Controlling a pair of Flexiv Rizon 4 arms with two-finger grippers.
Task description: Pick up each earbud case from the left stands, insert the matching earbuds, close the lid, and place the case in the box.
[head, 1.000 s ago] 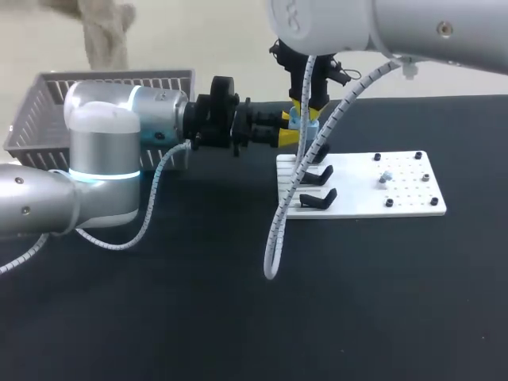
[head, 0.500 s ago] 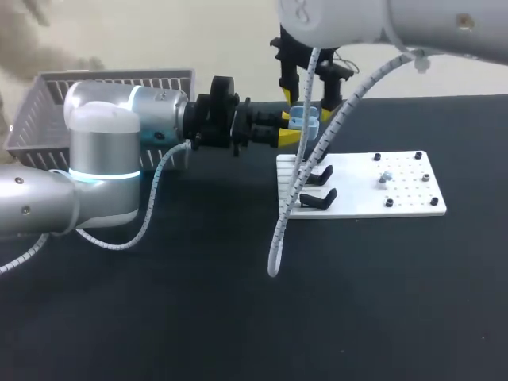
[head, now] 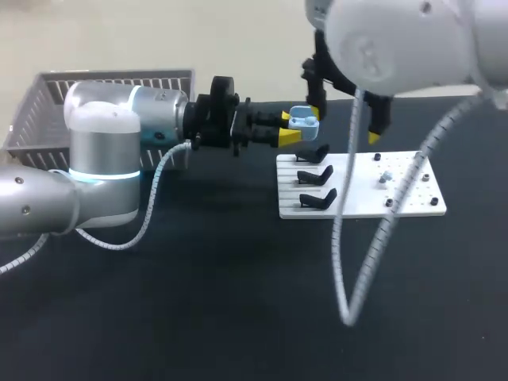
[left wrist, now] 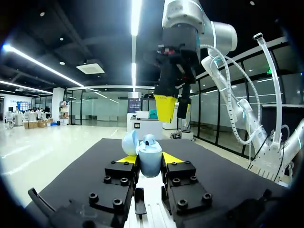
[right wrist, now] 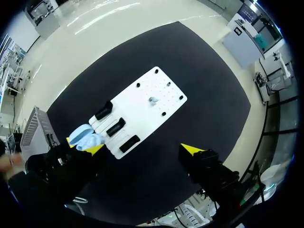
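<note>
Left gripper clamped on open pale-blue earbud case; right gripper spread, empty, just beyond.

Head view: case held in the air off far-left corner of white stand board, just above the black stands; loose earbud on board. Risk: right arm's hanging cable catching a stand or sweeping the earbud. Mesh basket well apart, far-left table edge.
Left wrist view: one bud seated, lid up; risk of knocking lid or twisting case if insertion off-centre.
Right wrist view: black table all round board; most room from above.
</note>
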